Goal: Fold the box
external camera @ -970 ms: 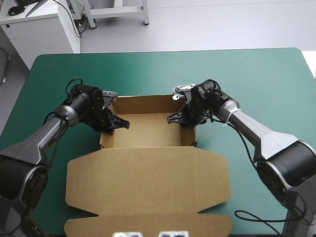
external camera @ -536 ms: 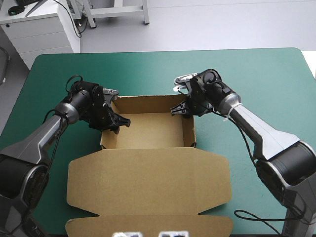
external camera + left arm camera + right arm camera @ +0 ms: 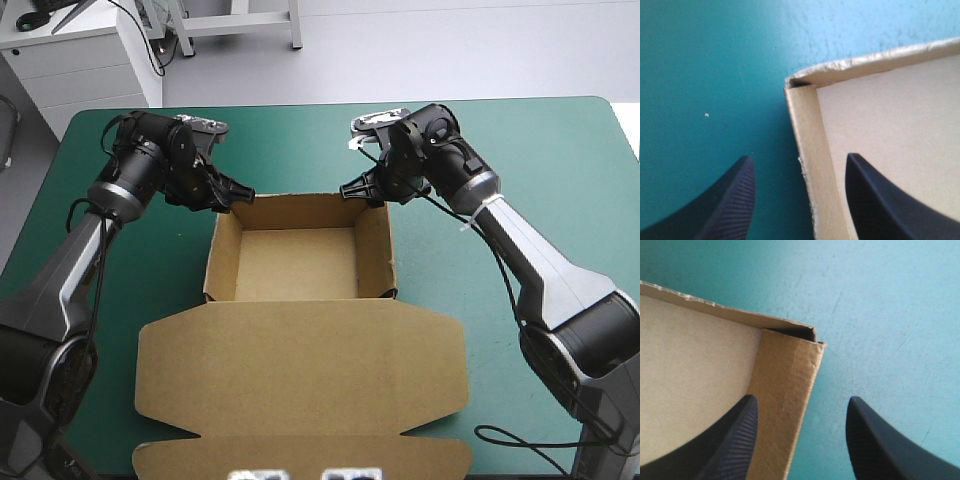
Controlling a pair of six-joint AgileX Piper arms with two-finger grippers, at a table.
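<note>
Brown box (image 3: 300, 370) at the middle of the teal-green cover (image 3: 540, 150): an open tray with its walls raised, its lid lying flat toward the near edge. I find the left gripper (image 3: 238, 198) at the tray's far-left corner, fingers (image 3: 732, 200) spread, the left wall between them, one outside over the cover, one over the tray's floor. The right gripper (image 3: 352, 192) stands at the far-right corner, likewise spread astride the right wall.
</note>
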